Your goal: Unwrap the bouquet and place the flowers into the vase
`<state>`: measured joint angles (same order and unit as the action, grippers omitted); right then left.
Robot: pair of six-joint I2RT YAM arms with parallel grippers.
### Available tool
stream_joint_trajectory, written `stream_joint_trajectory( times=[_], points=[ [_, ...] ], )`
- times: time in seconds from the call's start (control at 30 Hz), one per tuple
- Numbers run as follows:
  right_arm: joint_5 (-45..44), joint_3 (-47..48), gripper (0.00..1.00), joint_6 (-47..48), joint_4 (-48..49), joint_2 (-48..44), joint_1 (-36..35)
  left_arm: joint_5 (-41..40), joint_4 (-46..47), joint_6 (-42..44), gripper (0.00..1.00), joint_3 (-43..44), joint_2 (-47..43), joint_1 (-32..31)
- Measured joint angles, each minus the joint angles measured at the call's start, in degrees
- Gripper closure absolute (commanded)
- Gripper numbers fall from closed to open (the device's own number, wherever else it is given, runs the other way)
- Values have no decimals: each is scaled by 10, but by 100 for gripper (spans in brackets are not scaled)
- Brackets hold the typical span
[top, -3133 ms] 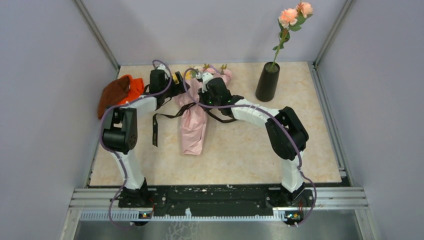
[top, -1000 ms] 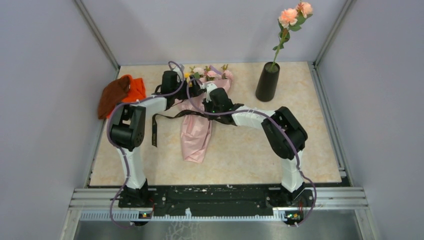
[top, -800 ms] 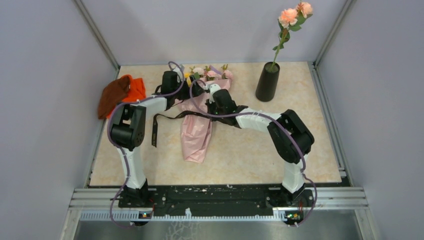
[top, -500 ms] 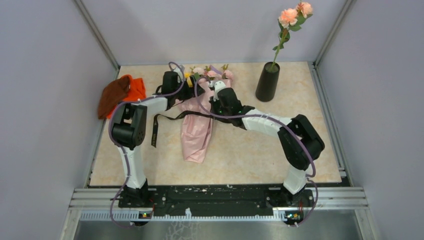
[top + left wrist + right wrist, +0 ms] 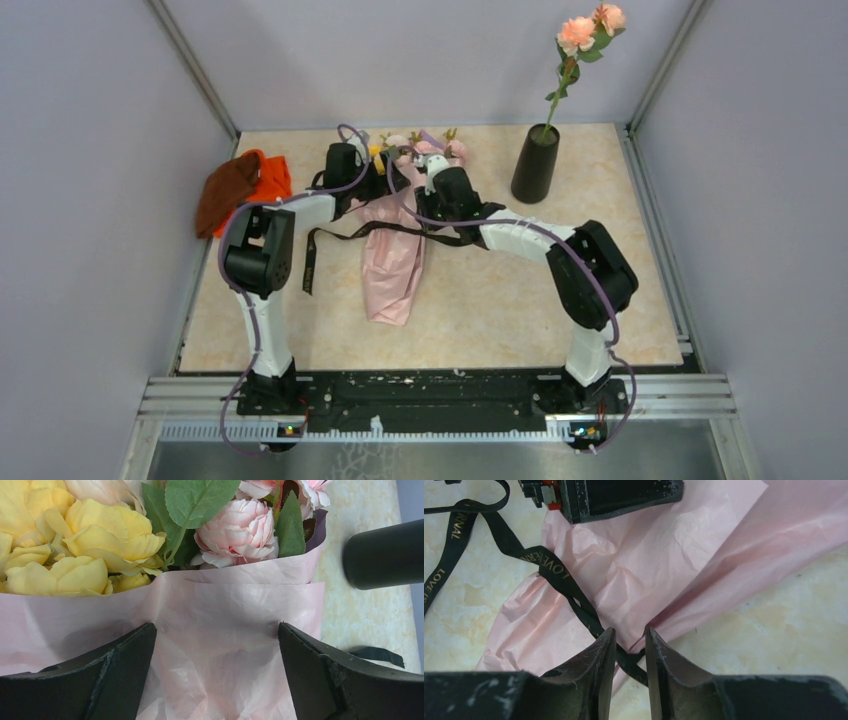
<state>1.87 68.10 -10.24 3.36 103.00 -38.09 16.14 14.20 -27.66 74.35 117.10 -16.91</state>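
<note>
Your right gripper [image 5: 630,635] has just parted slightly over the black ribbon [image 5: 544,562], so the tie looks released. Your left gripper [image 5: 216,627] gapes wide astride the bouquet [image 5: 395,240], blooms pointing 12 o'clock.

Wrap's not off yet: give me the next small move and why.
Probably close the right gripper on the black ribbon and pull it clear: the ribbon runs between its slightly parted fingers and across the bouquet, while the left gripper straddles its top, open.
</note>
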Motion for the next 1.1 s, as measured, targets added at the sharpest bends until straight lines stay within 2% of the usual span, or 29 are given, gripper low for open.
stream_joint_trajectory(
  times=[0.1, 0.3, 0.37, 0.47, 0.5, 0.8, 0.87, 0.9, 1.1],
  points=[
    [14, 28, 65, 0, -2, 39, 0, 0, 0, 0, 1, 0, 0, 0],
    [48, 39, 67, -8, 0, 86, 0, 0, 0, -2, 1, 0, 0, 0],
    [53, 39, 74, -9, 0, 94, 0, 0, 0, -3, 1, 0, 1, 0],
    [54, 39, 96, -9, 0, 96, 0, 2, 2, -6, 1, 0, 3, 1],
    [54, 39, 100, -11, 2, 96, 0, 3, 3, -7, 1, 0, 4, 2],
    [46, 8, 100, -15, 2, 79, 0, 6, 6, -11, 1, 0, 7, 3],
    [45, -1, 90, -15, -2, 68, 0, 7, 6, -12, 1, 0, 7, 3],
    [46, -2, 89, -15, -3, 62, 0, 7, 7, -12, 1, 0, 7, 3],
    [61, -4, 98, -13, -2, 40, 0, 7, 7, -13, 1, 0, 7, 6]
  ],
)
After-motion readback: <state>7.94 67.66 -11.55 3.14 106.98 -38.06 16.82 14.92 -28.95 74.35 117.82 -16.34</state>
